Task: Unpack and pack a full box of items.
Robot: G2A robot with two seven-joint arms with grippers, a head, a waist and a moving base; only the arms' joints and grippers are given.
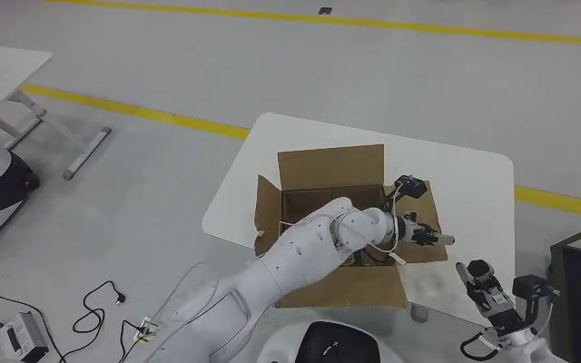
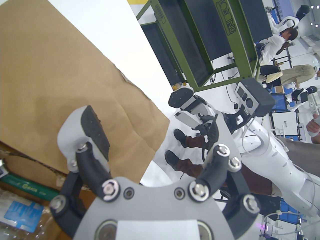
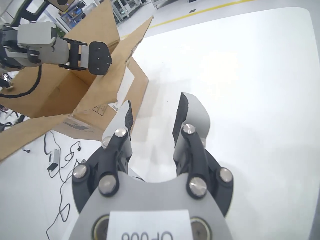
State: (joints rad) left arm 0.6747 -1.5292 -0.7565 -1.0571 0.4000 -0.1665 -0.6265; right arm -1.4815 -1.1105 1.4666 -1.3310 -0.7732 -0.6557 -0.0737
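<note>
An open cardboard box (image 1: pixel 331 168) stands in the middle of the white table (image 1: pixel 463 172), its flaps spread outward. My left gripper (image 1: pixel 434 238) hovers over the box's right-hand flap (image 2: pixel 62 63), open, with nothing between its fingers (image 2: pixel 96 131). By that flap, inside the box, lie a green packet (image 2: pixel 25 187) and a blue-labelled packet (image 2: pixel 22 213). The left arm hides most of the box's inside in the top view. My right gripper (image 3: pixel 155 116) hangs open and empty above bare table near the front right corner (image 1: pixel 476 274), clear of the box (image 3: pixel 62 93). The left gripper (image 3: pixel 98 58) appears beside the flap's edge.
A green metal rack (image 2: pixel 200 38) stands past the table's right side. Cables and a power brick (image 3: pixel 60 156) lie on the floor below the table's front. Another table (image 1: pixel 18 68) stands far to the left. Bare tabletop stretches right of the box.
</note>
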